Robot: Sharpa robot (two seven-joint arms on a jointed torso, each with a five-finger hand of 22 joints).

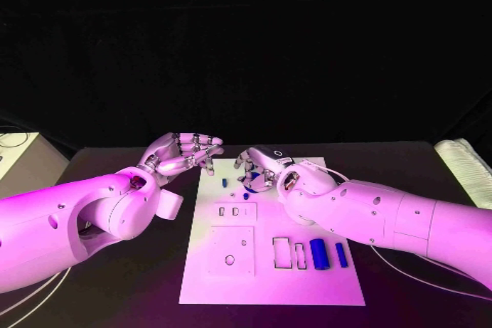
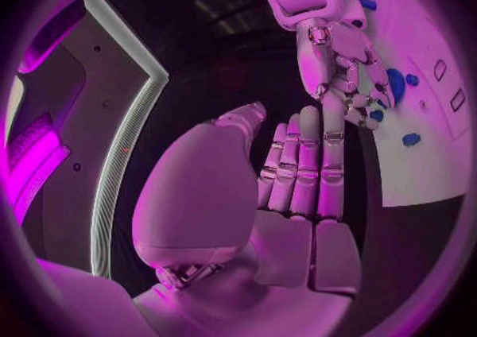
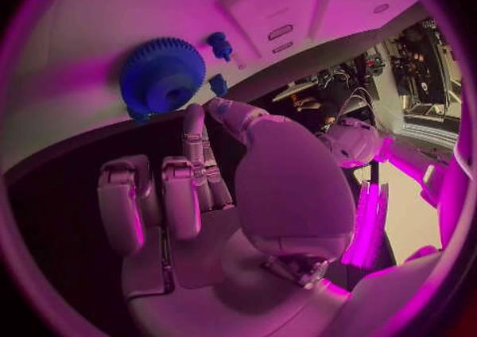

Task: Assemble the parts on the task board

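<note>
While both metallic hands hover over the far end of the task board [image 1: 271, 285], neither has hold of a part. The left hand [image 1: 183, 154] sits at the upper left of the board in the head view, its jointed silver fingers partly curled and held side by side, empty; the left wrist view shows the same empty palm [image 2: 298, 194]. The right hand [image 1: 264, 170] is just beside it, above the board's upper middle, fingers partly curled downward with nothing between them.

The board is a flat, smooth white rectangular plate lying on the matt black surface [image 1: 410, 171]. Shallow rectangular recesses are cut into it. Two smooth blue cylinders, a thick one [image 1: 319, 253] and a thinner one [image 1: 341, 254], lie side by side at the board's lower right. A small blue peg [image 1: 225, 181] stands near the upper left of the board.

From the right wrist, a round blue gear [image 3: 162, 76] with fine teeth along its rim rests on the board, with a small knobbed blue pin [image 3: 219, 44] near it, both beyond the fingertips [image 3: 194, 114].
</note>
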